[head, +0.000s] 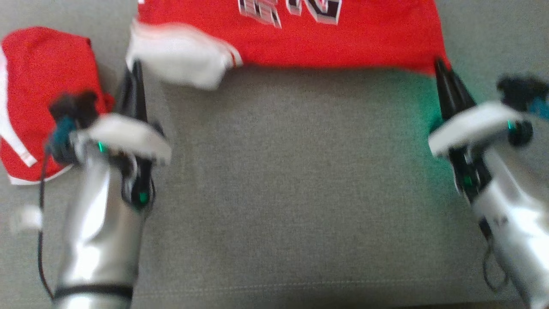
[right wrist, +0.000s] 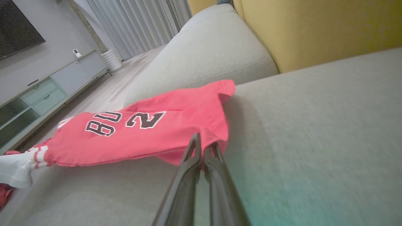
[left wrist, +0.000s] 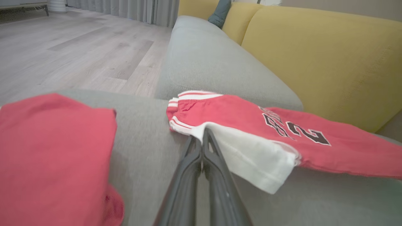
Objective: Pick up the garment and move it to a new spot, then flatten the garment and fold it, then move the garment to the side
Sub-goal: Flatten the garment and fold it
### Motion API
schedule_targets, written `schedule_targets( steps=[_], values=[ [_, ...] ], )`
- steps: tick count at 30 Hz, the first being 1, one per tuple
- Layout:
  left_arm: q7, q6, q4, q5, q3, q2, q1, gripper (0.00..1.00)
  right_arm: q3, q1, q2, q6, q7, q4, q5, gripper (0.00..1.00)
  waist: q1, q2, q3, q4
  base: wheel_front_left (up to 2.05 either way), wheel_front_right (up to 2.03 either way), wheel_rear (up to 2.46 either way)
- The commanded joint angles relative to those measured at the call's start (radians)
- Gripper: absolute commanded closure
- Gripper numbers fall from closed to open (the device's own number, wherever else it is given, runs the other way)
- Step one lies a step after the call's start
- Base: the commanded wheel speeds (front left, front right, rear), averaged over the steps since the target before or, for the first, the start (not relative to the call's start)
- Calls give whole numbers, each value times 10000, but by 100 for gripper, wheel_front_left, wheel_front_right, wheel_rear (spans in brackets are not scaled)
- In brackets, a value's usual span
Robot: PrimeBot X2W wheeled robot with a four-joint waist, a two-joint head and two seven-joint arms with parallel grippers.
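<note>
You have open sofa seat [head: 291, 171] nearer you; garment [head: 343, 47] runs left-right, left fingers [head: 138, 92] and right fingers [head: 450, 90] pinching its near edge.

Head camera steeply downward; both wrist cameras low, close, toward one red jersey [left wrist: 226, 116]

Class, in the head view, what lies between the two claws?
In the head view, bare grey cushion lies between the left claw and right claw; the jersey they both pinch stretches from tip to tip.
</note>
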Motion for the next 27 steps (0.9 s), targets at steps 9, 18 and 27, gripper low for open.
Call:
schedule_targets(
  steps=[9, 18, 27],
  values=[
    [767, 522, -3444, 112, 115, 461, 4064, 100, -1066, 3539, -540, -9, 235, -1897, -131, 100, 0, 0, -1793, 167, 0, 0, 0],
    [2633, 1346, -6794, 129, 84, 573, 6943, 100, -2809, 6297, -322, -9, 1788, -3926, -961, 100, 0, 0, -2516, 268, 0, 0, 0],
    [3880, 1919, -8643, 169, 241, 796, 8345, 100, -5095, 8662, 992, -9, 4213, -6980, -2710, 100, 0, 0, -2772, 251, 0, 0, 0]
  ],
)
